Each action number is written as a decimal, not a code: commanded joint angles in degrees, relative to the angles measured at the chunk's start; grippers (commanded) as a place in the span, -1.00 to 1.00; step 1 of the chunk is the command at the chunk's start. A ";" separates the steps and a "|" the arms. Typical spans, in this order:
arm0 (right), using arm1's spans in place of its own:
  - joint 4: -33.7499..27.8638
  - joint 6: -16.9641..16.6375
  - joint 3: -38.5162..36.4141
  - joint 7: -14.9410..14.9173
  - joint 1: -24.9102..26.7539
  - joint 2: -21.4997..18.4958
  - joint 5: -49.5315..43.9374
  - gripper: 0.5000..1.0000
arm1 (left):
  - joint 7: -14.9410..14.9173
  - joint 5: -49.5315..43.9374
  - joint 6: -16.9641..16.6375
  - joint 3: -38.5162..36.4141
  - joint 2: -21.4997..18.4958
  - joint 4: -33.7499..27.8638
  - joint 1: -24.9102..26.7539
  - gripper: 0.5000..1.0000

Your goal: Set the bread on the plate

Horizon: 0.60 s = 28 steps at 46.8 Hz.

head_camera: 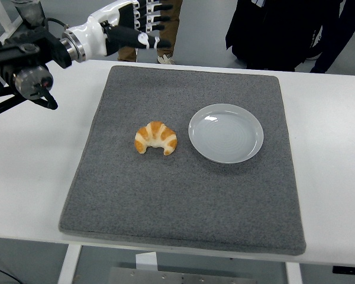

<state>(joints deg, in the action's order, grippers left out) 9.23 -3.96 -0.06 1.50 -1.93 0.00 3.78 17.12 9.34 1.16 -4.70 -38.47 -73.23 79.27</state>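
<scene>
Left arm (23,65) comes in from the upper left, held above the table's (29,177) far-left corner. The left robot hand (133,26) has its fingers spread and extended, nothing in them. Its upper fingertips sit right at the top border, partly cut off. The arm's near end is cut by the left edge. The right arm is out of view.

Bread (155,138) — a croissant, striped orange and cream — lies on the grey mat (183,201), roughly mid-mat and just left of the plate (226,133). There is a small gap between them, so they are not touching. The plate is round and pale blue-grey, with nothing on it, and shows a small glare spot on its upper-left inner rim. The robot hand is well apart from both, off past the mat's far-left corner.

The mat is dark grey and felt-like, with rounded corners, and covers most of the white table. Bare white strips show to the left and right. A table leg (71,263) and some base hardware are partly visible below the near edge.

Along the top, people stand behind the table and only their legs show, cut off by the frame — tan trousers (168,23) at centre, dark clothing (278,29) to the right. The floor is grey. A dark bin (28,12) sits at the top left, partly hidden by the arm.
</scene>
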 commanded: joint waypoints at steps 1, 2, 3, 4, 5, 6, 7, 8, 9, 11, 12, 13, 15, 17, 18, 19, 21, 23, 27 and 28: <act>0.00 0.09 -0.03 0.08 0.00 0.00 0.00 0.81 | -0.33 3.92 -2.56 -7.06 -0.02 -2.44 3.78 0.93; 0.00 0.00 -0.03 -0.01 0.00 0.00 0.00 0.81 | -0.51 4.62 -3.00 -8.82 0.06 -3.05 4.66 0.93; 0.00 0.00 0.05 -0.01 0.00 0.00 0.00 0.81 | -0.51 5.15 -3.44 -10.23 0.06 -3.58 5.45 0.93; 0.00 0.00 0.06 -0.01 0.00 0.00 0.00 0.81 | -0.51 5.51 -3.97 -11.63 0.15 -4.11 6.24 0.93; 0.00 0.00 0.06 -0.01 0.00 0.00 0.00 0.81 | -0.51 5.94 -4.32 -12.78 0.15 -4.55 6.86 0.94; 0.00 0.09 0.06 0.08 0.00 0.00 0.00 0.81 | -0.51 6.38 -4.67 -13.75 0.15 -4.99 7.21 0.94; 0.00 0.00 0.06 -0.01 0.00 0.00 0.00 0.81 | -0.51 6.82 -5.03 -14.45 0.15 -5.43 7.48 0.94; 0.00 0.00 0.06 -0.01 0.00 0.00 0.00 0.81 | -0.51 7.35 -5.38 -14.98 0.15 -5.87 7.74 0.94; 0.00 0.09 0.06 -0.01 0.00 0.00 0.00 0.81 | -0.51 7.88 -5.64 -15.34 0.06 -6.13 7.92 0.94; 0.00 0.00 0.06 -0.01 0.00 0.00 0.00 0.81 | -0.60 9.37 -6.08 -16.04 -0.02 -6.66 7.92 0.94; 0.00 0.09 0.06 -0.01 0.00 0.00 0.00 0.81 | -0.60 9.99 -6.17 -16.39 -0.02 -6.83 7.92 0.94; 0.00 0.00 0.06 -0.01 0.00 0.00 0.00 0.81 | -0.60 10.69 -6.26 -16.74 -0.02 -6.92 7.92 0.94; 0.00 0.00 0.05 -0.01 0.00 0.00 0.00 0.81 | -0.68 11.66 -6.61 -17.88 -0.02 -6.92 7.92 0.94; 0.00 0.00 -0.03 -0.01 0.00 0.00 0.00 0.81 | -0.68 12.27 -7.40 -19.29 0.06 -6.92 7.92 0.94; 0.00 0.00 -0.03 -0.01 0.00 0.00 0.00 0.81 | -0.68 12.54 -7.92 -19.90 0.15 -6.92 7.83 0.94; 0.00 0.09 -0.03 -0.01 0.00 0.00 0.00 0.82 | -0.68 13.06 -8.54 -20.52 0.24 -6.92 7.66 0.94; 0.00 0.09 0.06 -0.01 0.00 0.00 0.00 0.81 | -0.60 14.73 -9.77 -20.96 0.33 -6.92 7.04 0.94; 0.00 0.00 0.06 -0.01 -0.09 0.00 0.00 0.81 | -0.60 17.10 -11.26 -21.05 0.33 -6.84 6.60 0.93; 0.00 0.00 -0.03 -0.01 0.00 0.00 0.00 0.81 | -0.42 20.10 -13.81 -20.53 0.68 -6.84 4.14 0.93; 0.00 0.09 -0.03 -0.01 -0.09 0.00 0.00 0.81 | -0.42 20.10 -13.99 -20.35 0.77 -6.84 3.79 0.93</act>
<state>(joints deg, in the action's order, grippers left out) 9.23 -3.92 -0.03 1.49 -2.01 0.00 3.78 16.57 28.35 -11.61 -25.61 -37.95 -80.09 84.51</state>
